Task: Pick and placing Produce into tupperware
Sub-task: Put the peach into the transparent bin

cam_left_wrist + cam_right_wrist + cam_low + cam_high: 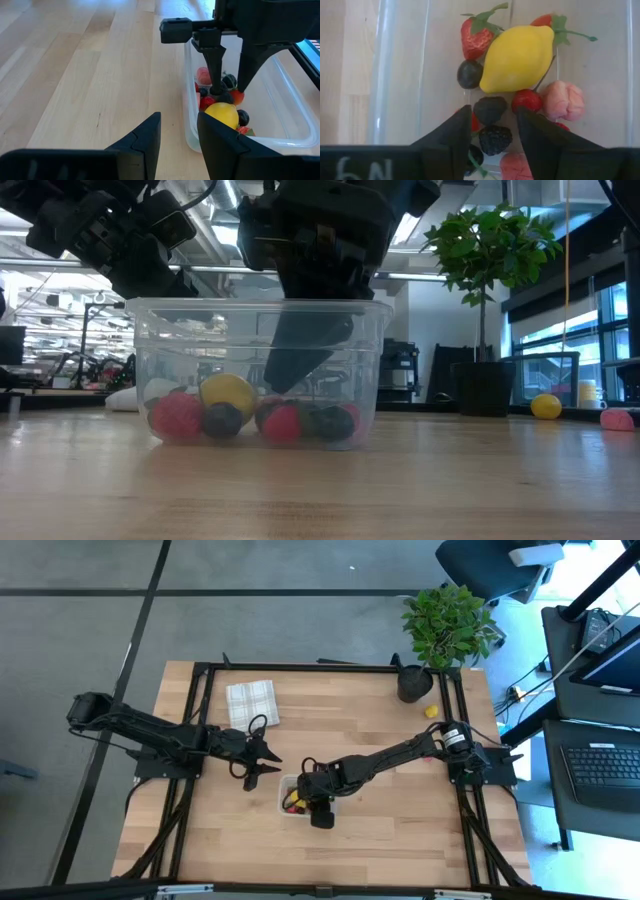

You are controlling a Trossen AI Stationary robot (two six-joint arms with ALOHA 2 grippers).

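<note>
The right hand, fingers parted, apparently empty, hangs inside the tub just above a blackberry, seemingly mid-drop; next, lift clear.

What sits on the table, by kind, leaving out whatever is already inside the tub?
Clear tub: 1
Checked cloth: 1
Potted plant: 1
Loose yellow fruit: 1
Loose pink fruit: 1
Total: 5
</note>
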